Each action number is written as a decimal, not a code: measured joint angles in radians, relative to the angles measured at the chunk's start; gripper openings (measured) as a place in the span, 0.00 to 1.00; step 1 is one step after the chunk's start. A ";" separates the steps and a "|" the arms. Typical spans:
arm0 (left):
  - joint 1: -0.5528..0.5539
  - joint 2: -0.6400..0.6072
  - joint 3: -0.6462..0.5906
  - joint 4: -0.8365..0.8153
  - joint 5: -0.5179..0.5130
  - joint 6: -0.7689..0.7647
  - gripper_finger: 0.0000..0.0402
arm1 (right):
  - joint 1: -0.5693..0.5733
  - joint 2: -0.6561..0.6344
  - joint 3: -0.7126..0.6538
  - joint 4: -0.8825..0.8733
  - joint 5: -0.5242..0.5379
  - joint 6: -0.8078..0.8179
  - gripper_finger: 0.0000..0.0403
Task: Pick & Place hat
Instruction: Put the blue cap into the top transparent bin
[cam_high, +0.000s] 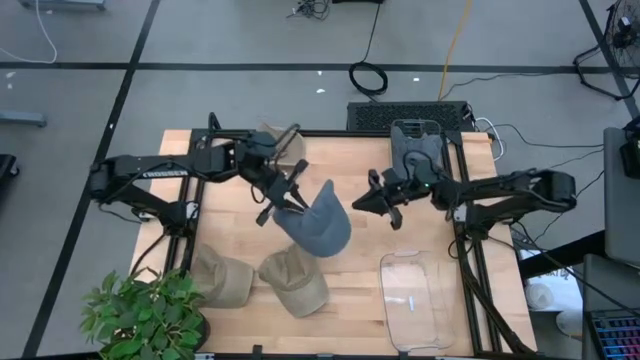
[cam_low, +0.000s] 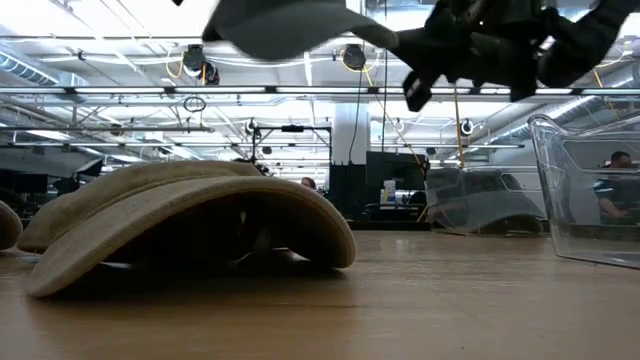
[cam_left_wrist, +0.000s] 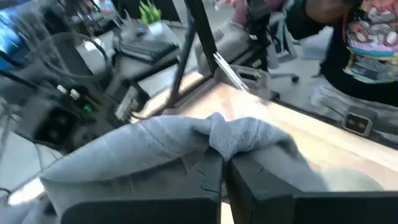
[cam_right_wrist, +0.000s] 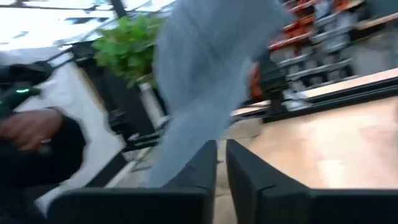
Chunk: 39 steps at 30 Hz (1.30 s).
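Observation:
A grey-blue hat (cam_high: 322, 226) hangs in the air over the table's middle, held by my left gripper (cam_high: 287, 203), which is shut on it. In the low view the grey hat (cam_low: 285, 25) floats well above the tabletop. My right gripper (cam_high: 376, 203) is shut and stands just right of the hat, apart from it. Its wrist view shows the grey hat (cam_right_wrist: 202, 81) close ahead of the gripper (cam_right_wrist: 221, 168). Two tan hats (cam_high: 222, 280) (cam_high: 296, 282) lie brim down near the table's near edge. My left gripper pinches a bunched fold of the grey hat's cloth (cam_left_wrist: 231, 138) between its two fingers (cam_left_wrist: 210, 180), with several layers gathered. The fingers slant down from the table's left side. The hat is lifted clear of the table and hangs below and to the right of the fingers.
A clear plastic bin (cam_high: 414, 300) stands at the near right of the table. A third tan hat (cam_high: 283, 142) lies by the far edge behind the left arm. A potted plant (cam_high: 140, 315) sits at the near left corner. A person stands beyond the table.

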 joint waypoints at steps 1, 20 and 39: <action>-0.003 0.009 0.000 0.015 0.002 0.001 0.01 | 0.000 0.019 0.020 0.000 -0.035 0.009 0.11; -0.045 0.015 0.002 0.010 -0.014 -0.003 0.02 | 0.008 0.211 0.200 -0.001 -0.180 0.079 0.53; -0.044 0.015 0.002 0.009 -0.054 -0.013 0.04 | 0.064 0.210 0.204 0.030 -0.173 -0.021 0.13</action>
